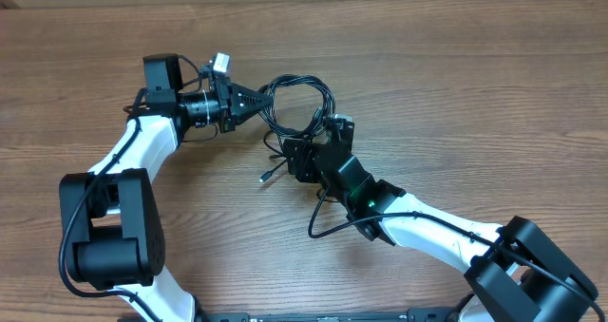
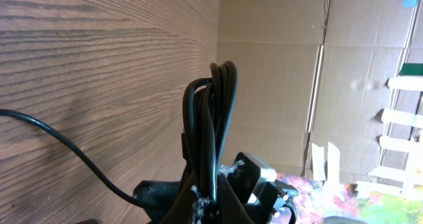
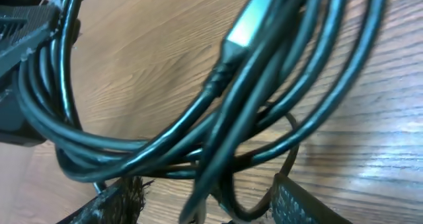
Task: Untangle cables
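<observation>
The cables (image 1: pixel 328 99) form a bundled loop near the middle of the bench (image 1: pixel 456 85), somewhat toward its far edge. The loop's long axis runs slantwise between the left hand (image 1: pixel 258 102) and the right hand (image 1: pixel 302 156). A loose end (image 1: pixel 266 176) points toward the near left corner. The left wrist view shows the strands (image 2: pixel 211 131) rising together, pinched in the left hand. Only the right wrist view shows a silver plug (image 3: pixel 248 22) among them. The right hand's fingers (image 3: pixel 122 201) are spread, with cables crossing the gap.
</observation>
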